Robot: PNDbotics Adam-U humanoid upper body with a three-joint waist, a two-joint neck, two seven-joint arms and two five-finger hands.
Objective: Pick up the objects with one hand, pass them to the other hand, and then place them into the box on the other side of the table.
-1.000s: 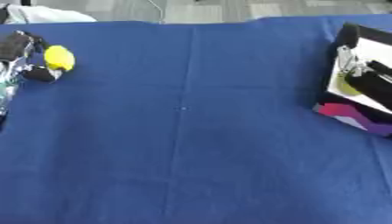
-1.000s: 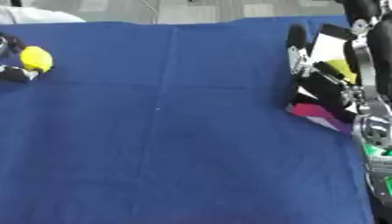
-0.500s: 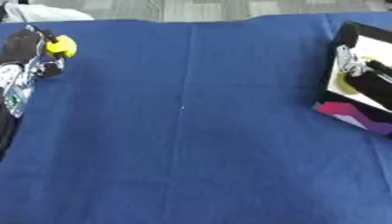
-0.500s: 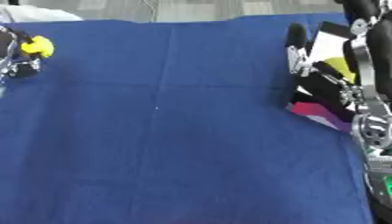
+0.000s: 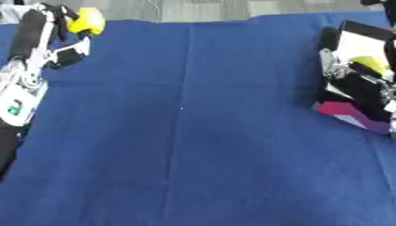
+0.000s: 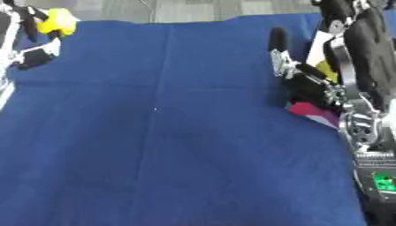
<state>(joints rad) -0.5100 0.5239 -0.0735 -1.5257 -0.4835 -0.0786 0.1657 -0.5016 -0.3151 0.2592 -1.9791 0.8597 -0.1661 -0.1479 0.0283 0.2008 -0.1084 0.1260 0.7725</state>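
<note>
A small yellow object (image 5: 86, 20) is held above the far left corner of the blue cloth (image 5: 193, 132). My left hand (image 5: 48, 20) is shut on it, fingers curled round its left side, and the arm rises from the left edge. At the right stands the box (image 5: 365, 40), white inside with a magenta base, and something yellow (image 5: 370, 63) lies in it. My right hand (image 6: 309, 77) stands right in front of the box with its fingers up and relaxed, holding nothing, and it hides part of the box.
The blue cloth covers the whole table. Its far edge meets grey floor (image 5: 201, 8) at the top. My right forearm (image 6: 371, 167) runs down the right edge of the right eye view.
My left hand has lifted the yellow object up and away toward the far edge. The right hand by the box has stayed where it was.
</note>
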